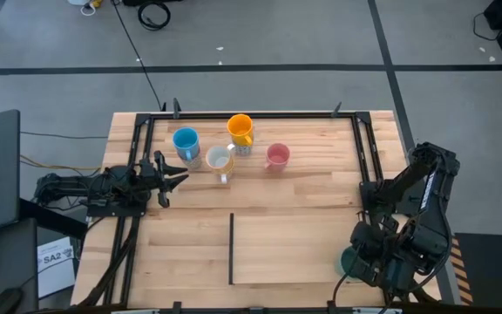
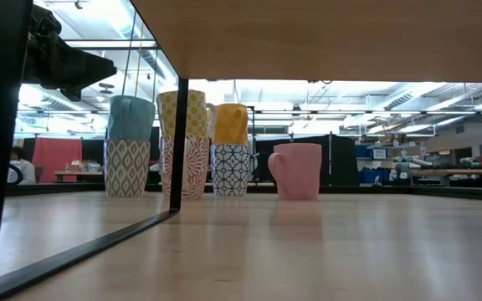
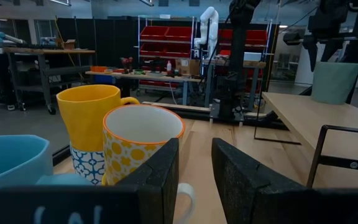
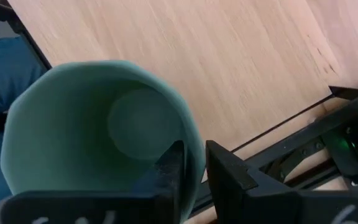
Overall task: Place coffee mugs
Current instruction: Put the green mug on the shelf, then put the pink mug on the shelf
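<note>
Four mug tops show in the high view: blue, orange, cream and pink. The low view shows three two-mug stacks: blue on a patterned mug, a yellow-dotted mug on a red-patterned one, and orange on a blue-patterned one. The pink mug stands alone. My left gripper is open, level, just left of the dotted mug, touching nothing. My right gripper is shut on the green mug at the table's near right corner. My right gripper pinches the green mug's wall at the rim, one finger inside the mug and the other outside. The fingers come from above, pointing down. The mug is upright with its mouth up. Whether its base is on the table, I cannot tell.
Black frame rails run along the table's edges. A thin black strip stands upright on the near half of the table. The open wood lies between the mug row and the near edge.
</note>
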